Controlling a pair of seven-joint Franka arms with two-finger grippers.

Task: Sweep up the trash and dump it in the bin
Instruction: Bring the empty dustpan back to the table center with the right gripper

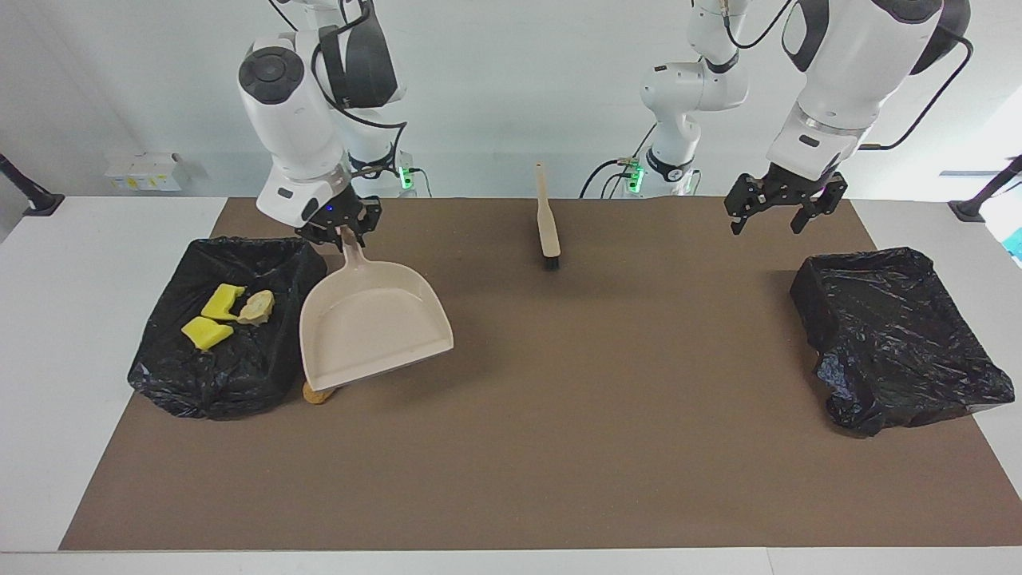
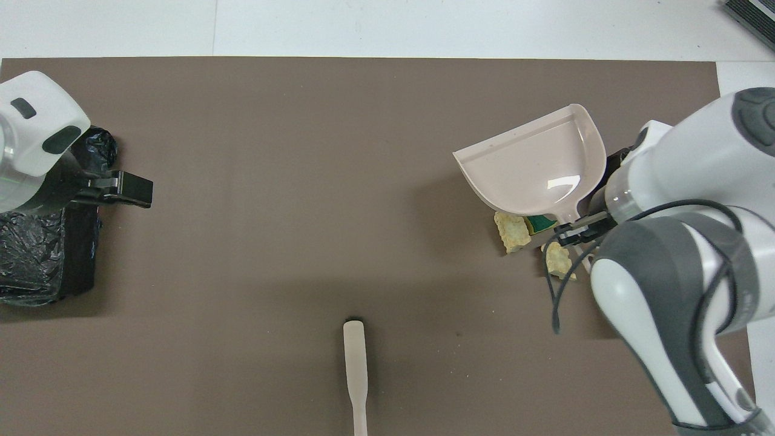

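Note:
My right gripper (image 1: 339, 228) (image 2: 575, 229) is shut on the handle of the empty beige dustpan (image 1: 371, 327) (image 2: 536, 169). The pan hangs tilted over the loose trash beside the black-lined bin (image 1: 200, 391) at the right arm's end. Inside that bin lie two yellow sponge bits (image 1: 223, 302) (image 1: 206, 332) and a beige chunk (image 1: 257, 306). On the mat, two beige chunks (image 2: 511, 230) (image 2: 557, 260) and a green-and-yellow bit (image 2: 540, 223) show from above; an orange-brown lump (image 1: 318, 393) peeks out under the pan. My left gripper (image 1: 766, 228) (image 2: 130, 188) waits open, holding nothing.
A wooden-handled brush (image 1: 548, 220) (image 2: 355, 369) lies on the brown mat near the robots, midway between the arms. A second black-lined bin (image 1: 894, 335) (image 2: 36, 254) sits at the left arm's end, under the left gripper in the overhead view.

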